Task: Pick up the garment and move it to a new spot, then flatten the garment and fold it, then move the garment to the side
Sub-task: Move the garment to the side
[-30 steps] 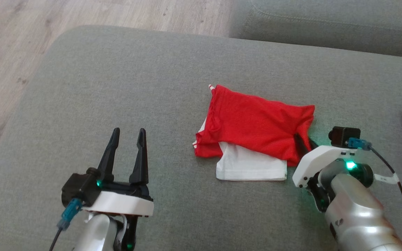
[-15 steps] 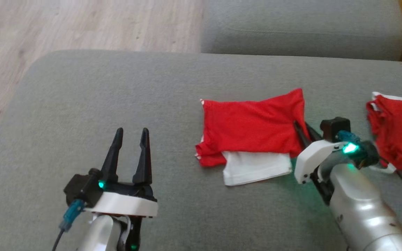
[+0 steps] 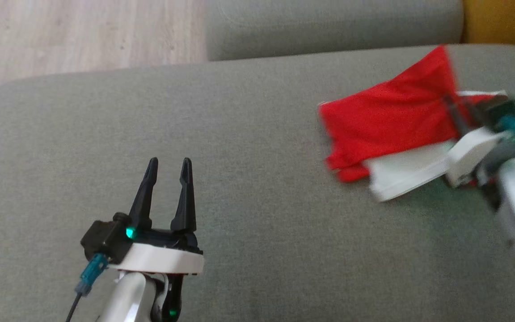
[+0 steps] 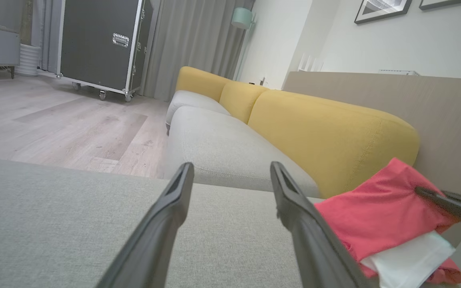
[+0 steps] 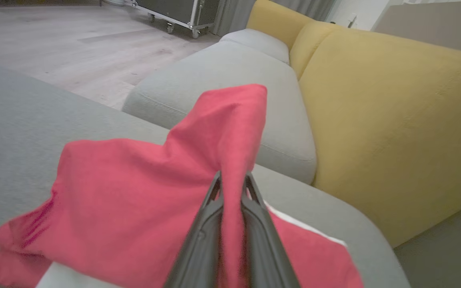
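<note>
Fingers of the right gripper (image 5: 232,178) are pinched narrow on a fold of the red garment (image 5: 134,192). The cloth runs up between the two tips and stands in a peak just above them. Fingers of the left gripper (image 3: 169,162) are spread wide with nothing between them, over bare cushion and well left of the garment.

Grey seat cushion (image 3: 257,134): lies under both pairs of fingers and carries the garment.

Yellow backrest (image 5: 394,120): rises to the right of the right fingers. In the left wrist view it stands beyond the tips and to their right.

Second grey cushion (image 3: 329,27): beyond both sets of fingertips, butting against the near cushion.

Wood floor (image 3: 61,36): beyond and left of the left fingers.

Black wheeled case (image 4: 98,44): far beyond the left fingers, standing on the floor.

Garment: folded, red side up. It is gripped at its right edge, and the body spreads left of the right fingers with its left end down on the cushion.

White layer (image 3: 405,172): shows under the garment's near edge, just left of the right fingers. The head view is blurred there.

More red cloth with a white border (image 5: 314,248): just right of the right fingers; cannot tell if it is a separate piece.
</note>
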{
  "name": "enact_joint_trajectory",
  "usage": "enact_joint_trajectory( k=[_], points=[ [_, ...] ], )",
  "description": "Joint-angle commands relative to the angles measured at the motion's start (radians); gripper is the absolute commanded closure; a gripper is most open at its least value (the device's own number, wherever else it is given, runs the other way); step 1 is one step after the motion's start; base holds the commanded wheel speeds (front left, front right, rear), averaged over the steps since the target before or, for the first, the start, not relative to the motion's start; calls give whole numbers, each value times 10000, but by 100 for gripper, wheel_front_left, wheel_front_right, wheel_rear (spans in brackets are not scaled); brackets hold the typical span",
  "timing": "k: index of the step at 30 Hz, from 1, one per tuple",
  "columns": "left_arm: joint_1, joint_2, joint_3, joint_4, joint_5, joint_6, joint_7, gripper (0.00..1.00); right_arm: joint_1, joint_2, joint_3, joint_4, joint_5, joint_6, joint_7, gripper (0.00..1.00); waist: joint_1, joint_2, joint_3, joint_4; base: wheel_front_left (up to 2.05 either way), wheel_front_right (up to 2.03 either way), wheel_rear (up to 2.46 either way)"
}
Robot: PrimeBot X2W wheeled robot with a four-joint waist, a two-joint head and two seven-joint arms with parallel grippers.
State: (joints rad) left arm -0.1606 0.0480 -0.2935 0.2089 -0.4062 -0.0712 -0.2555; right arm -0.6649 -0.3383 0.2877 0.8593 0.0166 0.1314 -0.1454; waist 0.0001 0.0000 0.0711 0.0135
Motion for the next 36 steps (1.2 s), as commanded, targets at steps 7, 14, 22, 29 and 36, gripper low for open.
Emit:
enact_joint_trajectory(
  k=[7, 14, 22, 29, 36],
  points=[
    [-730, 22, 289, -313, 23, -84, -63, 0, -611, -1705, -67, -1106, 567, -7, 915, 100, -1, 0, 651, -222, 0, 0, 0],
    [-938, 22, 326, -264, 78, -183, -63, 0, -276, -2711, -601, -1194, 716, -7, 1716, 100, -1, 0, 1039, -170, 0, 0, 0],
    [-1215, 22, 340, -158, 220, -289, -63, 0, -107, -3084, -1465, -427, -18, -7, 2066, 100, -1, 0, 1515, 58, 0, 0, 0],
    [-1259, 22, 476, -101, 307, -363, -63, 0, -103, -2926, -2241, -6, -600, -7, 1788, 53, -1, 0, 1699, 201, 0, 0, 0],
    [-1231, 22, 665, -59, 421, -411, -63, 0, -183, -2487, -2921, 180, -1116, -7, 1679, 0, -1, 0, 1582, 157, 0, 0, 0]
  ],
)
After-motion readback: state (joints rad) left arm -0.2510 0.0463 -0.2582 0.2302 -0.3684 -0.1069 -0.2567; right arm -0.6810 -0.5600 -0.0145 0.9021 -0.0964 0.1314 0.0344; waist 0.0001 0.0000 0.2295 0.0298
